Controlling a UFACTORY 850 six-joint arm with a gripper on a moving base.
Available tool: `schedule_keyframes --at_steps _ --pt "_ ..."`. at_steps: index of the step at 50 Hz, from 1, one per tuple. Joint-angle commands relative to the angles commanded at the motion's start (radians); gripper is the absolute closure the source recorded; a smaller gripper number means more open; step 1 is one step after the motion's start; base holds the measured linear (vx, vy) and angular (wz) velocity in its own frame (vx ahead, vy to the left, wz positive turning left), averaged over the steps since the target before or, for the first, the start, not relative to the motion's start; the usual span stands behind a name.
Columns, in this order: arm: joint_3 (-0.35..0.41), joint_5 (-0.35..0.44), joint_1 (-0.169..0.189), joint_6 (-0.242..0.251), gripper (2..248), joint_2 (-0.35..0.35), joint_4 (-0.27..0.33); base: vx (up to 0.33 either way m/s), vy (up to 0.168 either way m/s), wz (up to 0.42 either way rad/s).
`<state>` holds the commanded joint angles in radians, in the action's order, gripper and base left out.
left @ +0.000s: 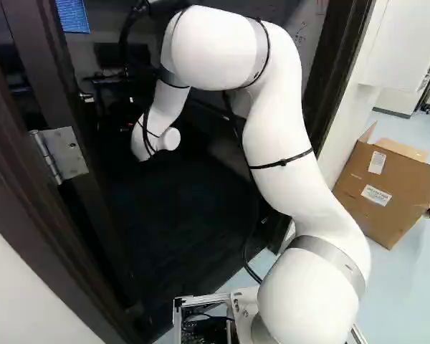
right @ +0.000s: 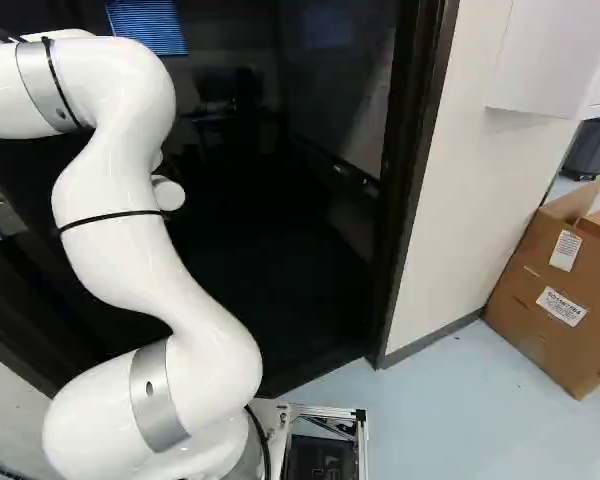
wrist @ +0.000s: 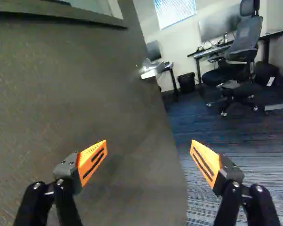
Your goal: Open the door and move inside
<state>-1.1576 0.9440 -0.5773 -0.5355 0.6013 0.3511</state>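
The room (wrist: 273, 14) beyond the doorway opens up in the wrist view, with blue-grey carpet (wrist: 226, 146) running across its floor. The door (wrist: 85, 89) stands open, its broad face ahead of the pincer (wrist: 148, 144) and its free edge just beside one fingertip. In the left base view it is at the left, within the dark frame (right: 410, 200), whose other side is right of the middle in the right base view. The white arm (left: 283, 158) rises from its joint and bends over, its far end hanging in the doorway near the door. Inside, a table (wrist: 226, 44) carries a monitor (wrist: 220, 21), and a dark chair (wrist: 243, 47) stands at it. A cardboard box (right: 555, 290), flaps up, sits on the pale floor (right: 430, 420) at the right of both base views. A blind (wrist: 175, 12) covers the window, and a black bin (wrist: 186, 82) stands near the table. The pincer's orange-padded fingers are wide apart, gripping nothing. Smallest are the metal hinge (left: 66, 153) and the pale handle (wrist: 151, 70) near the door's free edge.
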Motion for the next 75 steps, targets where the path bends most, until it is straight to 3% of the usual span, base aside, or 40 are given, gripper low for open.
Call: schedule_keyframes --at_steps 22,41,75 --pt "0.066 0.000 0.049 0.000 3 -0.050 -0.003 0.000 0.000 0.000" --pt "0.084 -0.001 0.058 0.009 3 -0.064 -0.009 0.000 0.000 0.000" --pt "0.217 -0.011 0.129 0.081 3 -0.175 -0.056 0.000 0.000 0.000"
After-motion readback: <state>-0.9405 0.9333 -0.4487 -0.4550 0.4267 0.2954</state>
